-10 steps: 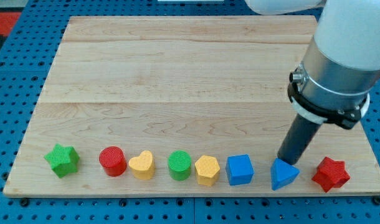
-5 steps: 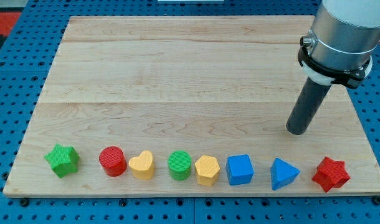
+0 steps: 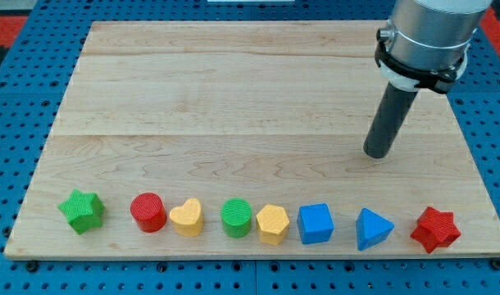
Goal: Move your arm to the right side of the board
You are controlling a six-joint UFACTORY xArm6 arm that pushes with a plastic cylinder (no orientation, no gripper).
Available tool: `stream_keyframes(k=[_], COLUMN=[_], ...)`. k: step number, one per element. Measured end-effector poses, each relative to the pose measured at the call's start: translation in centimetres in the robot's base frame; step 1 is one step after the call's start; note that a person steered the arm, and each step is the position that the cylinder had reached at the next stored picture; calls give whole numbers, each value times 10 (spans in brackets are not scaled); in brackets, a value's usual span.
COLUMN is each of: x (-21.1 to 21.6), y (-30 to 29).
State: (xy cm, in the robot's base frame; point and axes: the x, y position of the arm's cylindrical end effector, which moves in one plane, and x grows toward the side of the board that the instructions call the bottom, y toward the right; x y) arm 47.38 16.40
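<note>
My tip (image 3: 377, 154) rests on the wooden board (image 3: 234, 90) in its right half, well above the blue triangle (image 3: 372, 229) and touching no block. Along the board's bottom edge lies a row of blocks, from the view's left: a green star (image 3: 81, 211), a red cylinder (image 3: 148, 212), a yellow heart (image 3: 187, 217), a green cylinder (image 3: 236, 217), a yellow hexagon (image 3: 272, 224), a blue cube (image 3: 316, 223), the blue triangle and a red star (image 3: 435, 229).
The board lies on a blue pegboard table (image 3: 12, 147). The arm's grey body (image 3: 422, 37) hangs over the board's top right corner.
My tip has moved away from the blue triangle, toward the view's top and slightly left. No block has moved.
</note>
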Motion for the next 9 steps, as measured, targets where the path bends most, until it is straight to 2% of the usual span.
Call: stream_keyframes(k=[4, 8, 9], x=[-4, -6, -9], y=[0, 46, 86])
